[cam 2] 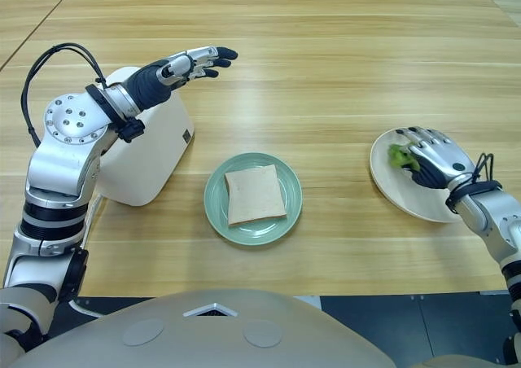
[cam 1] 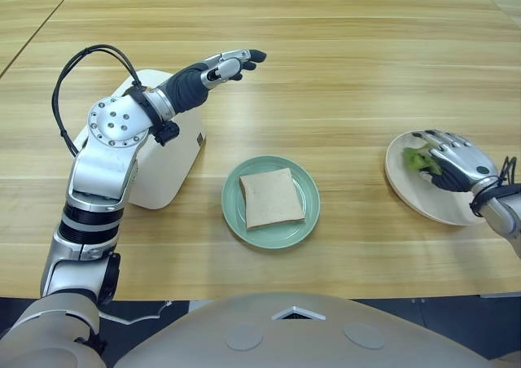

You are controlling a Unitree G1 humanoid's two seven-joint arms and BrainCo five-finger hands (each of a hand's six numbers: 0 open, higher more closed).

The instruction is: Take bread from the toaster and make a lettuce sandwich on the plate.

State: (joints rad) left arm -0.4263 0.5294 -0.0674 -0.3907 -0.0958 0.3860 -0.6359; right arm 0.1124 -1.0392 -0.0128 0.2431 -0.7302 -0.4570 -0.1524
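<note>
Light wooden counter (cam 1: 366,99), its grain running left to right, fills most of the field. A second wooden surface (cam 1: 24,14) adjoins it at far left across a narrow seam. Dark floor (cam 1: 480,313) lies below the near edge.

toaster (cam 2: 146,164) top hidden beneath the forearm behind the left hand (cam 2: 191,63), lettuce (cam 2: 399,156) partly covered under the right hand (cam 2: 431,160), hold on it not discernible, pale plate (cam 2: 407,201) partly masked below that hand
</note>
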